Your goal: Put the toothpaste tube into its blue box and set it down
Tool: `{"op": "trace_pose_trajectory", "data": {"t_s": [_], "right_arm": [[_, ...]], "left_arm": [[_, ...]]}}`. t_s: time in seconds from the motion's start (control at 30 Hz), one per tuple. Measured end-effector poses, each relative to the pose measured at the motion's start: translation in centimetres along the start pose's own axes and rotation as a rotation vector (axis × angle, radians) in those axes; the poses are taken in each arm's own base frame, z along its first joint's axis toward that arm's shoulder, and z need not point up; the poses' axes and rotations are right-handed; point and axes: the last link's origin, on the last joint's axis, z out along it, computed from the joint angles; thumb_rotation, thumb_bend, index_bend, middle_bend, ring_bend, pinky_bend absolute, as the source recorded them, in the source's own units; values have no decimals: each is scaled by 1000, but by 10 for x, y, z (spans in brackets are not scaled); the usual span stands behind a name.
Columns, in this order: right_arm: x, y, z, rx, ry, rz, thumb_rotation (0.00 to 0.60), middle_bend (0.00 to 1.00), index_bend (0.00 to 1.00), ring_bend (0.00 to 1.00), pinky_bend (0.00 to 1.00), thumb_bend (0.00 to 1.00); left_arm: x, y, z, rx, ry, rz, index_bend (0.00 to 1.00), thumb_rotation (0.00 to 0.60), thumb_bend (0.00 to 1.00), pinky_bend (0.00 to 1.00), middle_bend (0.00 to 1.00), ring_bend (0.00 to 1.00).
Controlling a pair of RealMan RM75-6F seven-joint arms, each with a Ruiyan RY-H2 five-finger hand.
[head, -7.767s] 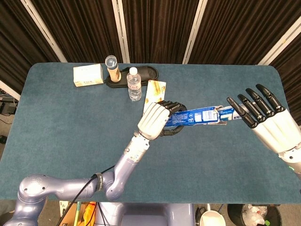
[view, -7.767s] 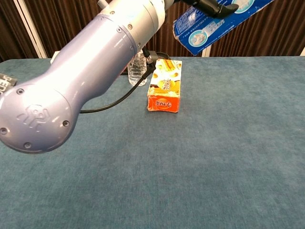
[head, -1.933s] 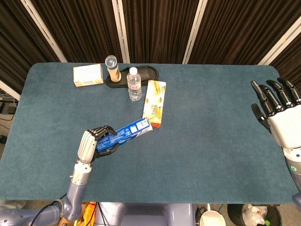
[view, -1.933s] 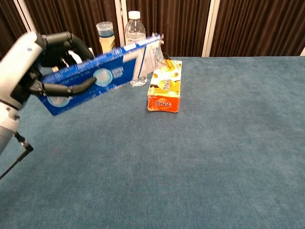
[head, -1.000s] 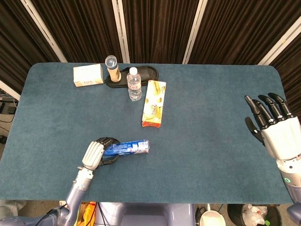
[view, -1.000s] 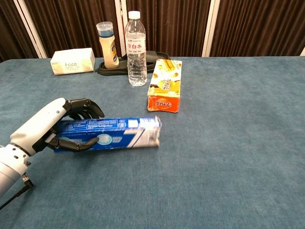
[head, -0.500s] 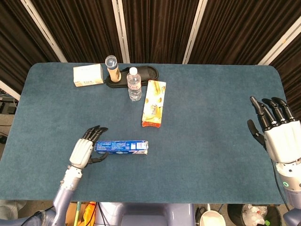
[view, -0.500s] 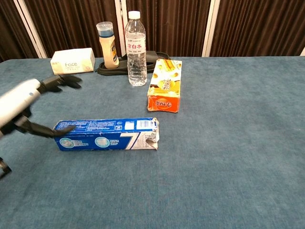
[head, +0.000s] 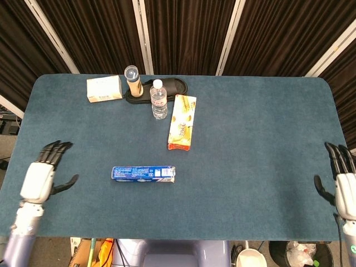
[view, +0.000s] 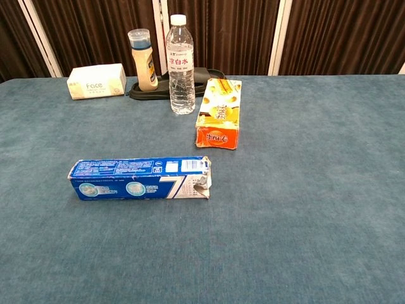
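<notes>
The left hand hangs over the near-left edge of the table with its fingers spread and nothing in them; half a second ago it was right at the end of the blue box, and a second ago it was wrapped round it, so it has let go and pulled well clear. The right hand is likewise empty and spread, and has dropped back to the near-right corner, partly out of the head view. The blue box now lies flat on its own, well apart from both hands, its torn-looking flap end facing the orange snack box. The tube itself cannot be seen, so it is presumably inside. The water bottle, the tan bottle and the tissue pack stand at the far side. By my reading the task is finished.
</notes>
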Motion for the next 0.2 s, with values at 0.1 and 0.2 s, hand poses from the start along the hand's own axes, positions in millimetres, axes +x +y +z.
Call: {"op": "trace_pose_trajectory", "data": {"t_s": [0.1,0.2], "right_arm": [[-8,4,-18,-58,-82,38,600,0,0,0,0,388],[-13,8,-34,-110,-142,70,600,0,0,0,0,388]], "left_arm": [[16,-15,-17,18,3,92,62,600,151,14,52,23],[28,-29,-38,57,-15,177,34,600,131,0,21,1]]}}
